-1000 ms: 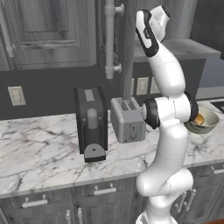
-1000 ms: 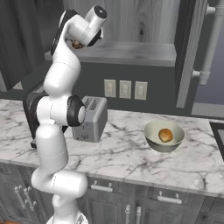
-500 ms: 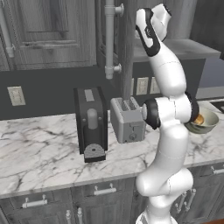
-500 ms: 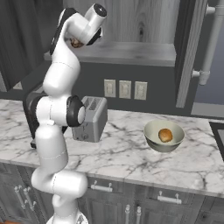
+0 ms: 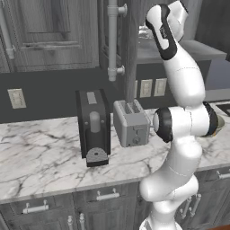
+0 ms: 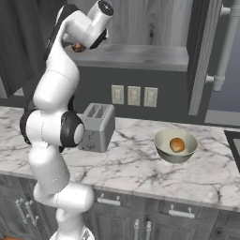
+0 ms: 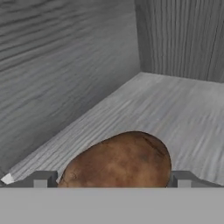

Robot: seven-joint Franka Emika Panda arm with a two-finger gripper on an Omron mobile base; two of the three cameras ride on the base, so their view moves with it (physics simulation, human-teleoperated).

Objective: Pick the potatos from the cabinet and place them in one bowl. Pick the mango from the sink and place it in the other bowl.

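Up on the cabinet (image 6: 140,28) shelf (image 7: 166,109), the claw (image 7: 111,183) sits right at a brown potato (image 7: 118,164): in the hand view the lump lies between the two finger tips (image 7: 41,179), one at each of its ends, so its long axis runs across from tip to tip and it fills the gap. The tips look set against it, yet whether they are truly clamped I cannot tell, since the potato appears to rest on the shelf boards. From the right base view the same potato (image 6: 77,47) peeps out under the hand at the shelf's left end, with the cabinet wall close on that side, so I judge the way out is back toward the open front and then down and to the right

That is where the pale bowl (image 6: 176,146) waits, on the desk (image 6: 136,164) well right of the toaster (image 6: 96,126), and it carries one potato (image 6: 177,144) already

Count: two potatoes seen, one in the bowl and one at the claw; one pale bowl; one toaster; one black coffee machine (image 5: 93,128) left of the toaster in the left base view; three wall outlets (image 6: 133,95) under the shelf. With one arm, nearness needs no choosing
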